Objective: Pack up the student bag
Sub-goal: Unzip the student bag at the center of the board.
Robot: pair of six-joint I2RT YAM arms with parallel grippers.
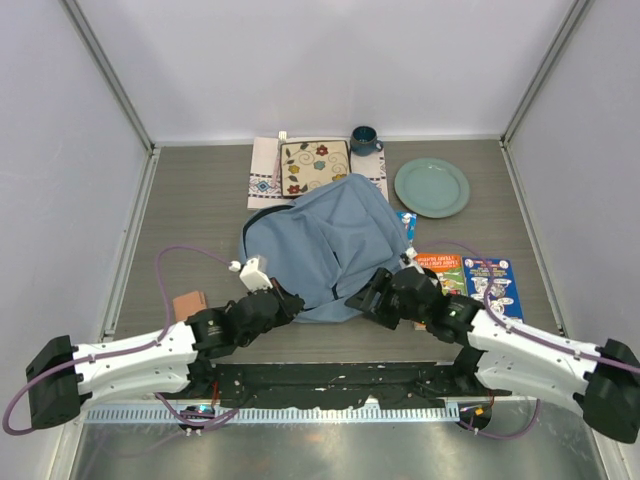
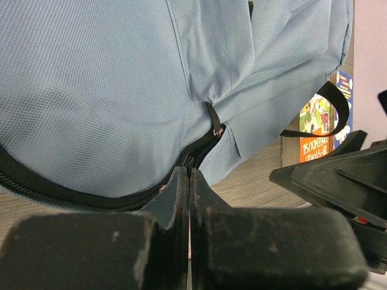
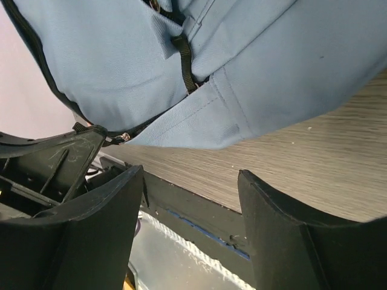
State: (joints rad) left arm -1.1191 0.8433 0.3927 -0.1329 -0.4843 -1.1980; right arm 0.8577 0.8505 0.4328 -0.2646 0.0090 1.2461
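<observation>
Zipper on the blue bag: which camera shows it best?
Left wrist: the zipper runs close-up along the student bag right to the shut left gripper. Right wrist catches a long stretch at the bag's edge. Top external shows it only as a thin dark line.

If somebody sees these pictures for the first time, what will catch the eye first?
The big light-blue bag lies in the middle of the table, larger than all else. Both grippers are at its near edge: the left gripper shut by the zipper, the right gripper open. To the right lie a green plate and two bright books.
</observation>
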